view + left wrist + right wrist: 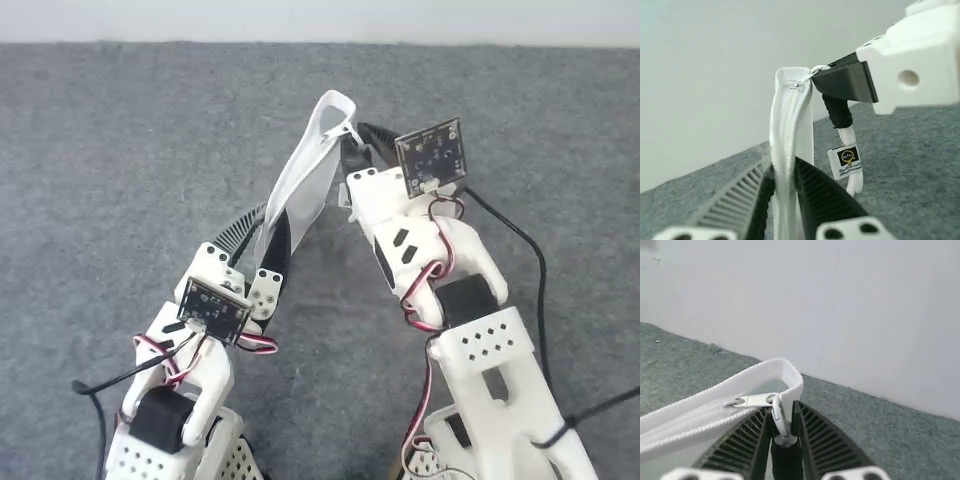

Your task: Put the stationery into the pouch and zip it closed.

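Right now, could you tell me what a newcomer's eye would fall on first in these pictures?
The white pouch is held up off the grey table between both arms. The left gripper clamps its lower end, while the right gripper pinches the zipper pull at its top end.

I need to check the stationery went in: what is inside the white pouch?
Nothing inside shows. The white pouch, held by the left gripper and right gripper, still gapes open at its top end; its fabric hides any contents.
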`<state>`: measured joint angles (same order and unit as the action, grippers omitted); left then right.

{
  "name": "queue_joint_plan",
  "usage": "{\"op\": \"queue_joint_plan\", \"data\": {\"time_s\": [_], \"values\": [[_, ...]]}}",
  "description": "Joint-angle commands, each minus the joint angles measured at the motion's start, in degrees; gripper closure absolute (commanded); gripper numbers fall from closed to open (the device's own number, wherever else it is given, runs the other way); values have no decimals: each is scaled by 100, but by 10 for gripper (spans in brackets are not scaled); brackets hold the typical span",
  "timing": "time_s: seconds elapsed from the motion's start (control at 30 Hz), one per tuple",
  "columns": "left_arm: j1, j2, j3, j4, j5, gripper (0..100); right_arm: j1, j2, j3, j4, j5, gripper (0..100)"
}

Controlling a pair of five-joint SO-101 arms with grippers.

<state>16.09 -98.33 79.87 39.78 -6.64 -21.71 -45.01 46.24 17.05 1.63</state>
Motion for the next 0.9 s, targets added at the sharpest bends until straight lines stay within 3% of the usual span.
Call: {"op": "queue_joint_plan", "data": {"time_s": [0.0,0.3,0.87], "values": [[-105,9,-268,132,44,991,479,22,-536,-382,-97,992],[-105,9,-268,132,44,991,840,31,-510,-400,-237,992],[-114,9,-268,132,35,991,2132,576,-774,-347,-1582,992]]}}
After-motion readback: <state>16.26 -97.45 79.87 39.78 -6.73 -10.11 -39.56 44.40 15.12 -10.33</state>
